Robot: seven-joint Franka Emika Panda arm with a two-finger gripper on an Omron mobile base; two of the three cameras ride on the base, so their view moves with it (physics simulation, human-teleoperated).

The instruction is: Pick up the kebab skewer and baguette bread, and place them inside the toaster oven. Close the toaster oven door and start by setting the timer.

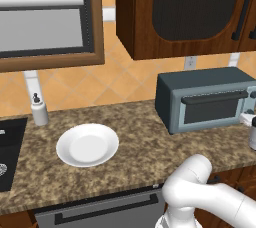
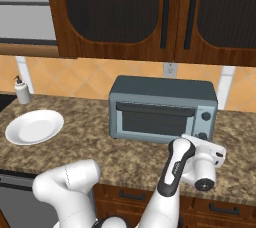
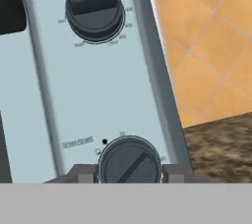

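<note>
- Toaster oven [image 2: 162,108]: stands on the tabletop [image 2: 90,122] against the tiled wall, beneath the wooden cabinets; its door [image 2: 156,117] is closed.
- Lower knob [image 3: 130,162]: on the oven's right-hand control panel, below an upper knob [image 3: 94,10].
- Fingers [image 3: 128,173]: clamped on the lower knob, one at each side.
- White plate [image 1: 87,144]: well left of the oven, near a soap bottle [image 1: 39,108].

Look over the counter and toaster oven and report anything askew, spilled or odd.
Nothing stands out. The toaster oven sits square with its door shut, the white plate lies flat and bare, the soap dispenser stands upright. The end effector straddles the lower knob.
</note>
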